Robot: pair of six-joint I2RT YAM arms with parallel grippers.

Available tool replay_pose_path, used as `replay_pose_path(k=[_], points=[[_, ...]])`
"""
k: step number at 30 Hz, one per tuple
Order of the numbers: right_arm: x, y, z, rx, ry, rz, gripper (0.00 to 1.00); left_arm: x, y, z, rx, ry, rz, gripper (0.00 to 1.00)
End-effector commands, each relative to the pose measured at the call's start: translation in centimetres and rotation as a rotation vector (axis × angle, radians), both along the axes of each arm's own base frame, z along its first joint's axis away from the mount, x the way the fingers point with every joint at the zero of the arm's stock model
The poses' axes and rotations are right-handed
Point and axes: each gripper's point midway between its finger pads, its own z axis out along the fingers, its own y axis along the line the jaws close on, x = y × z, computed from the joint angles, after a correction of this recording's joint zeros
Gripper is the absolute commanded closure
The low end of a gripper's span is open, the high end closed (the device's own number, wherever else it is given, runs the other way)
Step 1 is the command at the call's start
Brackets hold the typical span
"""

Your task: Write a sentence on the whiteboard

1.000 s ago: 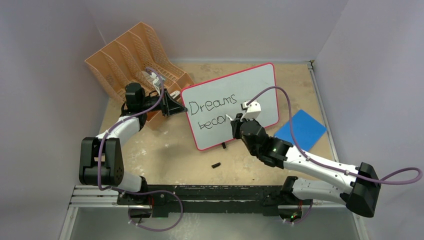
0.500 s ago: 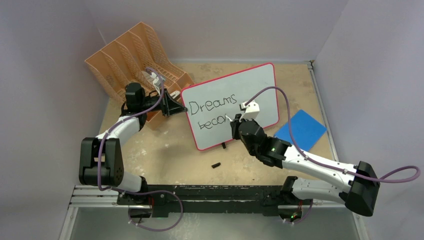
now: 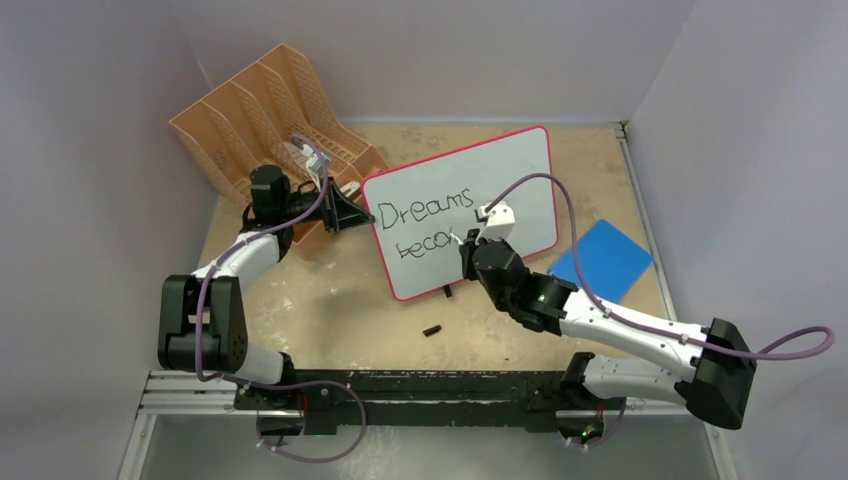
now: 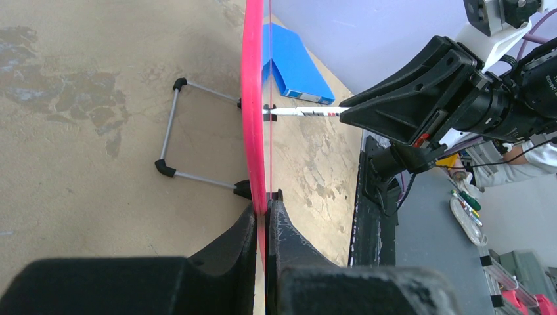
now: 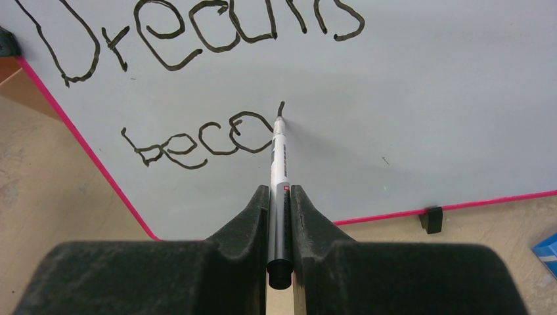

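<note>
The whiteboard [image 3: 500, 190] stands tilted on the table, white with a red-pink frame. My left gripper [image 3: 362, 218] is shut on its left edge; in the left wrist view the frame [image 4: 251, 98] runs between the fingertips [image 4: 266, 200]. The sentence [image 5: 197, 33] reads "Dreams" on one line and "beco" below it, followed by a short fresh stroke. My right gripper [image 5: 279, 193] is shut on a black-and-white marker [image 5: 279, 164]. The marker's tip touches the board at the bottom of that stroke. The right gripper [image 3: 465, 245] hides the end of the second line in the top view.
An orange file rack [image 3: 260, 120] stands behind the left arm. A blue pad [image 3: 602, 258] lies to the right of the board. A small black cap [image 3: 432, 329] lies on the table in front. The board's wire stand [image 4: 172, 125] props it from behind.
My right gripper has shifted slightly down with the marker on the second line. The left gripper and the board have not moved.
</note>
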Motion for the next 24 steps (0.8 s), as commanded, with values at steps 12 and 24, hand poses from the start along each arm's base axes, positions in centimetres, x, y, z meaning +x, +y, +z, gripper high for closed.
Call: replay_pose_path(k=[12, 24], points=[[0.5, -0.6, 1.2, 0.042, -0.027, -0.062, 1.0, 0.5, 0.1, 1.7, 0.009, -0.099, 0.006, 1.0], [0.2, -1.4, 0.9, 0.045, -0.009, -0.093, 1.0, 0.6, 0.2, 1.8, 0.01, -0.099, 0.008, 1.0]])
